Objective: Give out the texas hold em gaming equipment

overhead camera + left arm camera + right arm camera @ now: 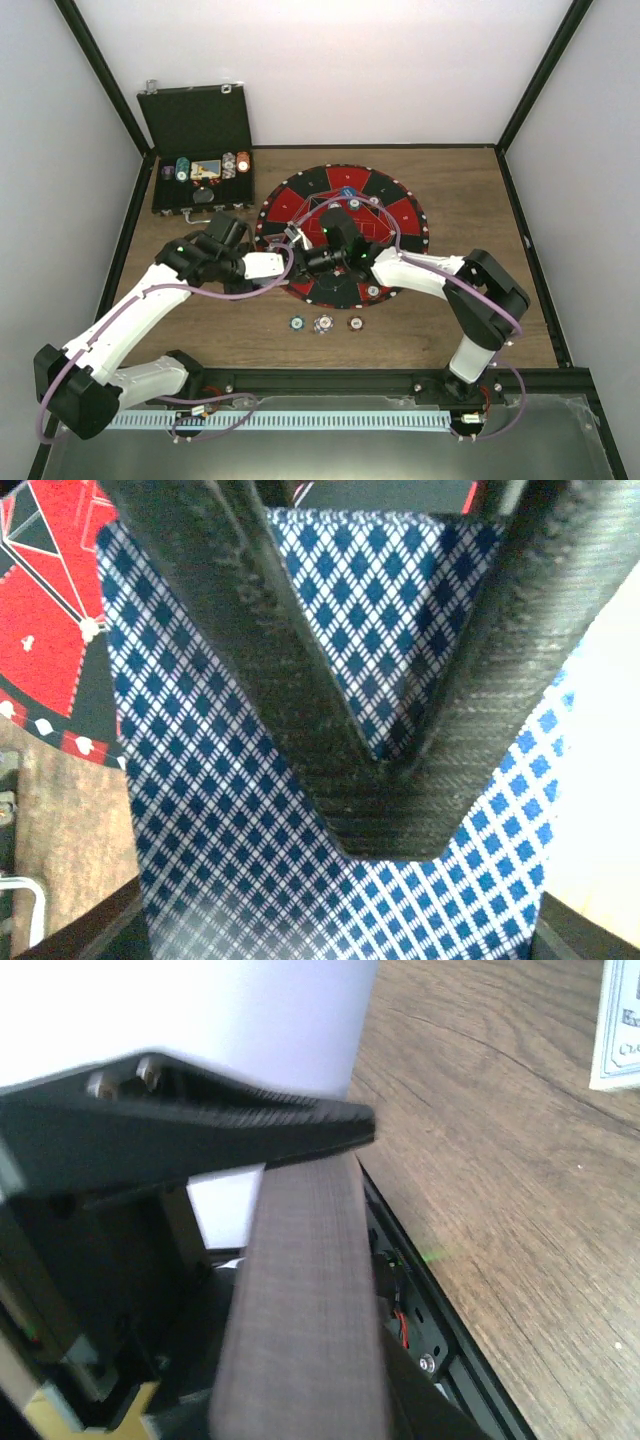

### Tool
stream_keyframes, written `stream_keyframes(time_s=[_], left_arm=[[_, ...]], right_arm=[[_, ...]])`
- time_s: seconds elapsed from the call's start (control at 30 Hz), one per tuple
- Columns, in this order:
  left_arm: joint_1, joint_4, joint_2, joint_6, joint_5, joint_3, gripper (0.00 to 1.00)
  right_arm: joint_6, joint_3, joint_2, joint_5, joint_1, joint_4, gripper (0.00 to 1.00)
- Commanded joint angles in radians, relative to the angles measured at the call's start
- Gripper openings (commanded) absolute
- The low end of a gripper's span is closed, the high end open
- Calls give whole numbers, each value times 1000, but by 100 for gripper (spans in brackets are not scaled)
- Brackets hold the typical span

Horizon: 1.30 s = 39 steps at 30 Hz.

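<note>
My two grippers meet over the left part of the round red-and-black mat. The left gripper points right and the right gripper points left. Between them is a deck of playing cards. In the left wrist view its blue diamond-patterned back fills the frame, with a black V-shaped finger lying on it. The right wrist view shows the deck's grey edge between dark fingers. Three striped poker chips lie on the wood in front of the mat: green, white, brown.
The open black case stands at the back left with more chips in its tray. A white printed card corner lies on the wood at the right wrist view's upper right. Black frame rails edge the table.
</note>
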Motion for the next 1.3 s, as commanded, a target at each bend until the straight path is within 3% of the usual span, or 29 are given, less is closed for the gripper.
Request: stream_keyframes(time_s=[0.0,0.03,0.07,0.23,0.53,0.87,1.03,1.27], left_arm=[[-6,59,-20,-19,9,-15,80],[-5,70,-34,-34,22,-15,94],[-4,81,-50,-47,45,-15,100],[-4,115,-119,-72,183,-20,100],[-3,80,-107,1,262,-36,99],[-3,131,-108,25,235,-71,82],[-3,137,-112,36,228,-73,65],[-2,112,-110,61,239,-69,50]], right_arm=[[28,5,-27,-14,4,71,11],[32,-3,-35,-13,3,77,6],[38,-13,-41,-15,3,86,3],[90,-64,-63,-42,3,172,1],[105,-76,-80,-46,3,186,1],[110,-39,-66,-50,27,176,2],[100,-34,-66,-48,30,157,2],[101,-36,-63,-49,33,153,3]])
